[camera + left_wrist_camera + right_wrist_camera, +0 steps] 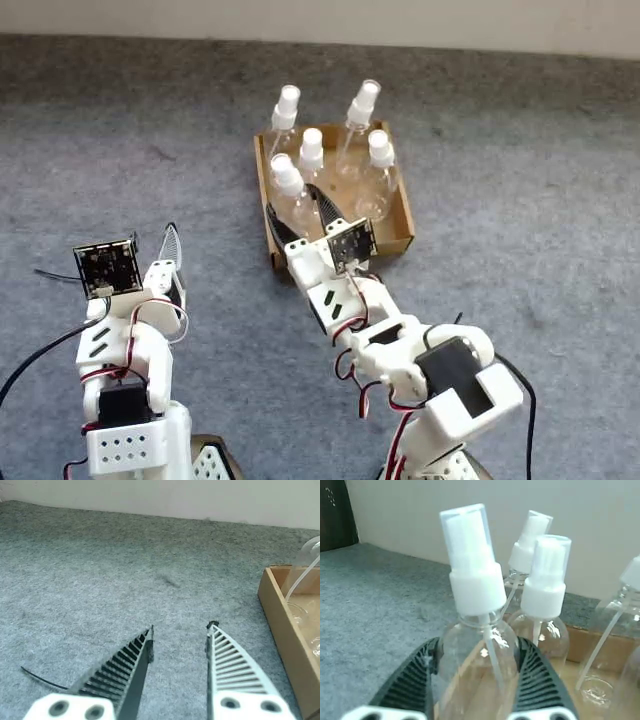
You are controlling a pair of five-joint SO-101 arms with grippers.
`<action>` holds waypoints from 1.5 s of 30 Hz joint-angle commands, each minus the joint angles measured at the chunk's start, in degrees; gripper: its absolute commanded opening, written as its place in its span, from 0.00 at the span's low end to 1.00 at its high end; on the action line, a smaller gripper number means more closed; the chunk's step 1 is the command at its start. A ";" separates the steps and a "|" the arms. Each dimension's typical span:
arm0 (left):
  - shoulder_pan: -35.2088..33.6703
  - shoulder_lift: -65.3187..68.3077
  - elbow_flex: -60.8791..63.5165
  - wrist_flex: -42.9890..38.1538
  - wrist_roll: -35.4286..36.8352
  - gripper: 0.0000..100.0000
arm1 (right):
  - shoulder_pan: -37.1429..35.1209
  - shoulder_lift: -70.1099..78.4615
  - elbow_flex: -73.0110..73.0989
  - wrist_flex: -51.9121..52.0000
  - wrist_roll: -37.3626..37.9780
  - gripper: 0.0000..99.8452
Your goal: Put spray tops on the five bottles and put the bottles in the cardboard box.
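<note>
Here, right gripper [477, 647] around bottle [472, 570]

My left gripper [180, 627] hangs open over bare grey carpet [100, 570]. Seen from above, 9 and 12 o'clock of it are open floor. A thin black cable [40, 680] lies near it, and the wall of the cardboard box [261, 175] stands at 3 o'clock.

My right gripper [477, 647] has 1 finger pressed to each side of the front-left bottle [298, 205] in the box. The other 4 bottles [378, 185] crowd 12 to 2 o'clock and the box wall sits just beside it at 9. Free room lies above.
</note>
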 commanded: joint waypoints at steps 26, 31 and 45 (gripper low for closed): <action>0.92 -0.48 -0.22 -1.76 -0.09 0.16 | 0.22 -0.13 -0.31 -1.71 0.62 0.15; 0.92 -0.48 -0.13 -1.76 -0.09 0.16 | -0.13 -0.48 1.45 -1.80 3.16 0.15; 0.92 -0.48 -0.13 -1.76 -0.09 0.16 | -1.10 -0.48 1.45 -1.80 3.16 0.26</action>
